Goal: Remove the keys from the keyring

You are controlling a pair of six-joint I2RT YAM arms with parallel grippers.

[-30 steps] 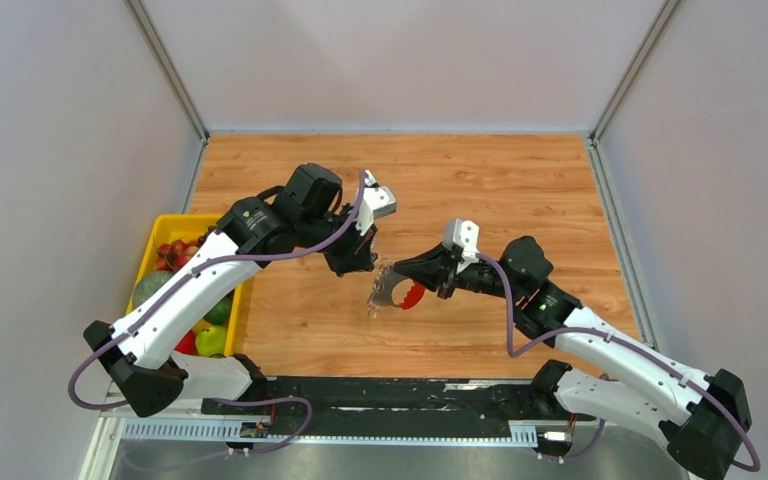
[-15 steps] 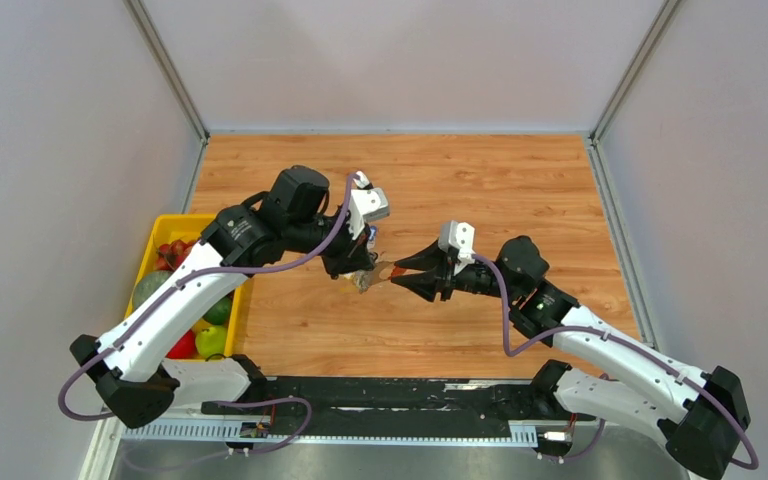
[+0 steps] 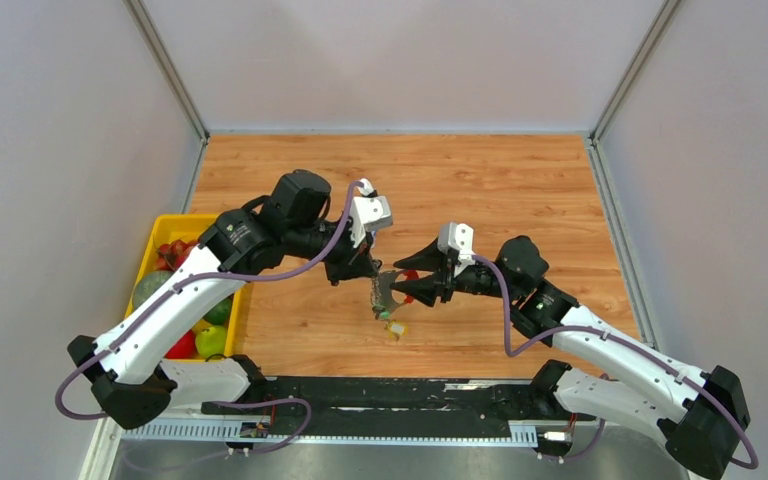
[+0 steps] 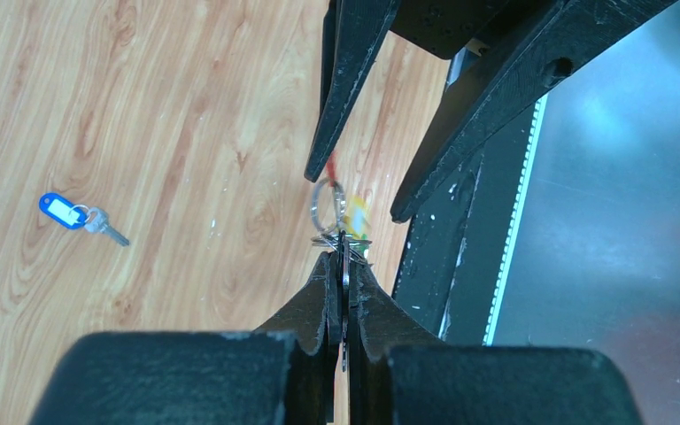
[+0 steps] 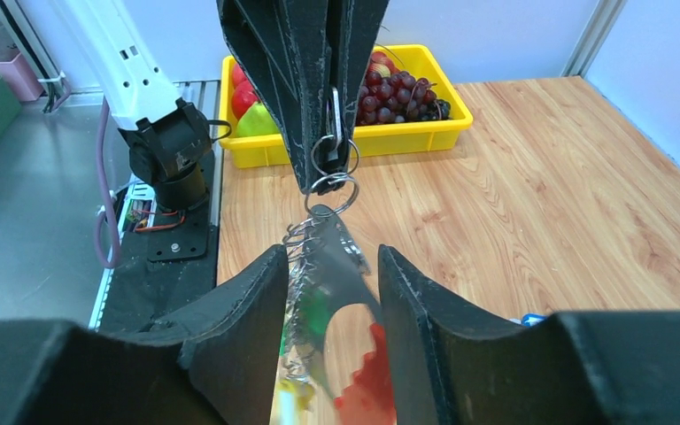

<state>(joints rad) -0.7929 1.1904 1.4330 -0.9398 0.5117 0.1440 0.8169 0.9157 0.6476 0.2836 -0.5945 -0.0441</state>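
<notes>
My left gripper (image 3: 371, 268) is shut on a thin metal key (image 4: 344, 292), seen edge-on between its fingers. The rest of the bunch hangs from that key by split rings (image 5: 333, 158). It holds the grey keyring (image 3: 388, 291) with its red curved piece (image 5: 374, 379), a green tag (image 5: 319, 312) and a yellow tag (image 3: 397, 327). My right gripper (image 3: 406, 281) is open, and the keyring (image 5: 351, 266) hangs between its fingers without their closing on it. A blue-tagged key (image 4: 64, 211) lies loose on the wood.
A yellow bin (image 3: 176, 221) of fruit stands at the table's left edge, beside the left arm; it also shows in the right wrist view (image 5: 407, 138). A black base rail (image 3: 390, 392) runs along the near edge. Grey walls enclose the wooden table (image 3: 480, 180).
A second ago the bunch was in my right gripper's grip, as well as the left gripper's. The left gripper has kept hold of a key; the bunch now hangs from it.
</notes>
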